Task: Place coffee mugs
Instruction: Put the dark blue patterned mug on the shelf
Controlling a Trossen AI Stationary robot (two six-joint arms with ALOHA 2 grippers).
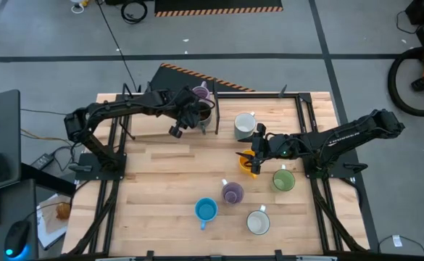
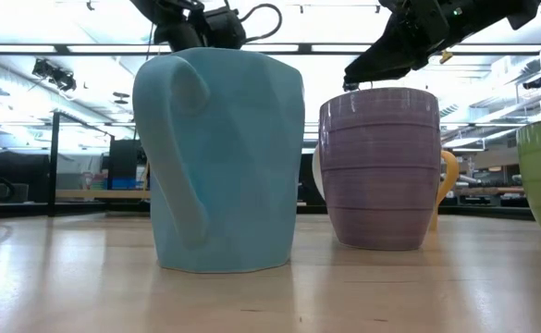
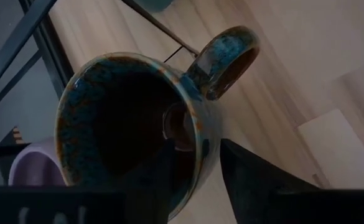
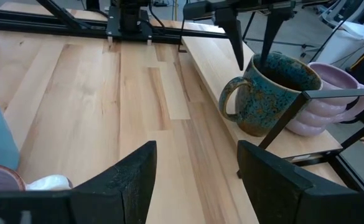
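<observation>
A blue-green, brown-speckled mug stands upright on a raised wooden ledge at the table's far edge, next to a lilac mug. My left gripper hangs over it, open. One finger is inside the mug and one outside, on either side of the wall beside the handle, and neither visibly touches it. My right gripper is open and empty at mid-table, above an orange mug. White, green, lilac, blue and white mugs stand on the table.
Black frame rails run along the far edge and the sides, and one bar crosses in front of the ledge. The blue mug and the lilac mug stand close to the near edge. Bare wood lies at the table's left half.
</observation>
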